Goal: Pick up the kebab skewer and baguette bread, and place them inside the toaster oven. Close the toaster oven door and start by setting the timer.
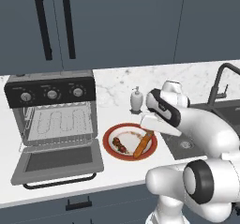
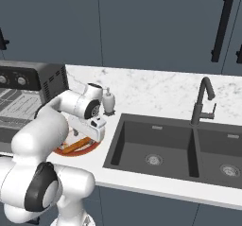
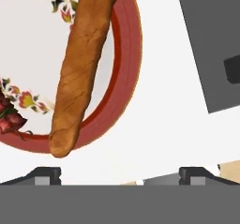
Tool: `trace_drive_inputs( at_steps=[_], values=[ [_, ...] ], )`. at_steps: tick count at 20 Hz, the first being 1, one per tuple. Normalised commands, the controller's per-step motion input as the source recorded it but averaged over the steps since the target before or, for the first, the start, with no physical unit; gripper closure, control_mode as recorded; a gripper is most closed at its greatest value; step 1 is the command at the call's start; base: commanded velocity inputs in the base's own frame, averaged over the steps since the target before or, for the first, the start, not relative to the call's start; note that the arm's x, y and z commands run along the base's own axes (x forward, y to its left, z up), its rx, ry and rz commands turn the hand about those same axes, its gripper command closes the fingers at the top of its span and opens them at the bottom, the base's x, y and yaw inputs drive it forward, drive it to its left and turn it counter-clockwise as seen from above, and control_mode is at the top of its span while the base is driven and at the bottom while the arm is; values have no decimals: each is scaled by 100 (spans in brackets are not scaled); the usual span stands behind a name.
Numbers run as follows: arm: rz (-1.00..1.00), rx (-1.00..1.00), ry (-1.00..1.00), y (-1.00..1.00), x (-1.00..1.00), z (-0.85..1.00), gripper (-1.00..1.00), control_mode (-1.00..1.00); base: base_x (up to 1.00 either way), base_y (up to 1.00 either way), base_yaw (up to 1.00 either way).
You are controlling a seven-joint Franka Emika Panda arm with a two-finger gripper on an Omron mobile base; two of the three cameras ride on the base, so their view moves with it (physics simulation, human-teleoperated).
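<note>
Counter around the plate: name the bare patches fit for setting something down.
Bare counter runs along the front edge, between the plate and the open toaster oven door. A smaller patch separates plate and sink. Behind the plate it is crowded by the soap dispenser and arm.

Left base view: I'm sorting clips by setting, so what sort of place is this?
A rendered home kitchen, most likely. A marble-look counter carries a toaster oven with its door dropped open, a dark sink with a tall faucet sits alongside, and dark cabinets hang above.
</note>
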Motion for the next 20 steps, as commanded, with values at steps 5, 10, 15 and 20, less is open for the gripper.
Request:
trace_drive_inputs(
  at_steps=[5, 10, 15, 20],
  values=[
    [-12, -4, 0, 21, 7, -19, -100, -100, 0, 0, 0],
    [-13, -7, 1, 7, 6, -27, -100, -100, 0, 0, 0],
    [-14, -6, 0, 10, 30, -24, -100, -100, 0, 0, 0],
    [-13, -3, 0, 13, 31, -17, -100, -100, 0, 0, 0]
  ],
)
